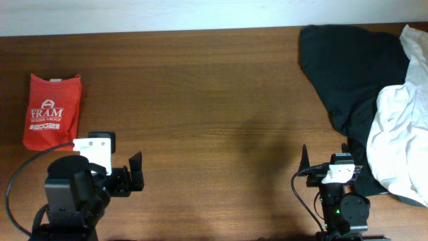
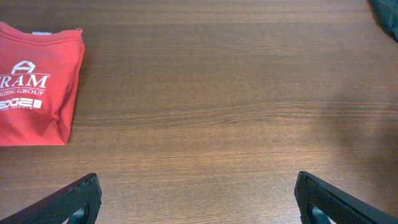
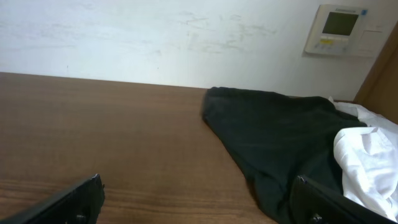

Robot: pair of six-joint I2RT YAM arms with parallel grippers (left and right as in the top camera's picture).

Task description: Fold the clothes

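Note:
The red-orange T-shirt point(image 1: 52, 110) lies folded into a neat rectangle at the far left of the table, white lettering up. It also shows at the upper left of the left wrist view point(image 2: 34, 93). My left gripper point(image 1: 134, 175) is open and empty, near the front edge, to the right of and below the shirt; its fingertips frame bare wood in the left wrist view point(image 2: 198, 193). My right gripper point(image 1: 326, 157) is open and empty at the front right, beside the black garment; in the right wrist view point(image 3: 196, 193) its right finger overlaps black cloth.
A black garment point(image 1: 348, 63) lies crumpled at the back right, with a white garment point(image 1: 401, 140) heaped over its right side; both show in the right wrist view, black point(image 3: 273, 134) and white point(image 3: 367, 155). A wall with a white control panel point(image 3: 339, 28) stands behind the table.

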